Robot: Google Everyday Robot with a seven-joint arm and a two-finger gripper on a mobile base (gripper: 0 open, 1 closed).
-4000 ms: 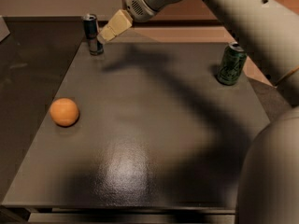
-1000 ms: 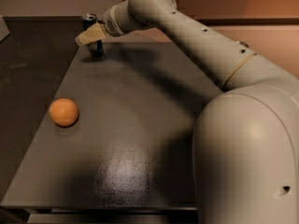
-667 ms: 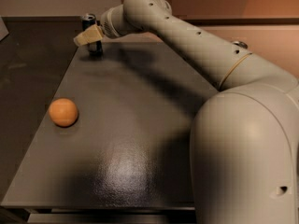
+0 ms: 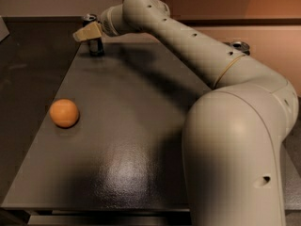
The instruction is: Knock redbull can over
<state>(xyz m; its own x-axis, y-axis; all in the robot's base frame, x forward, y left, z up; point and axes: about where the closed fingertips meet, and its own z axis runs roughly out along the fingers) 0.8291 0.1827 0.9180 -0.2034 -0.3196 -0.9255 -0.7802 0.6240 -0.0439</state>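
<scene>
The redbull can [image 4: 95, 45] stands upright at the far left corner of the dark table [image 4: 127, 126]. It is slim and dark with a silver top, and my gripper hides its middle. My gripper [image 4: 84, 33] reaches in from the right, its tan fingers lying across the front of the can's upper half, touching or very close to it. My arm [image 4: 197, 55] stretches from the lower right across the table to the can.
An orange ball [image 4: 64, 113] lies near the table's left edge. The silver top of a second can [image 4: 241, 45] shows behind my arm at the far right. A wall runs behind the table.
My arm has swung left across the table since four seconds ago, bringing the gripper onto the can. Over the last second the gripper has edged a little further left. The can still stands.
</scene>
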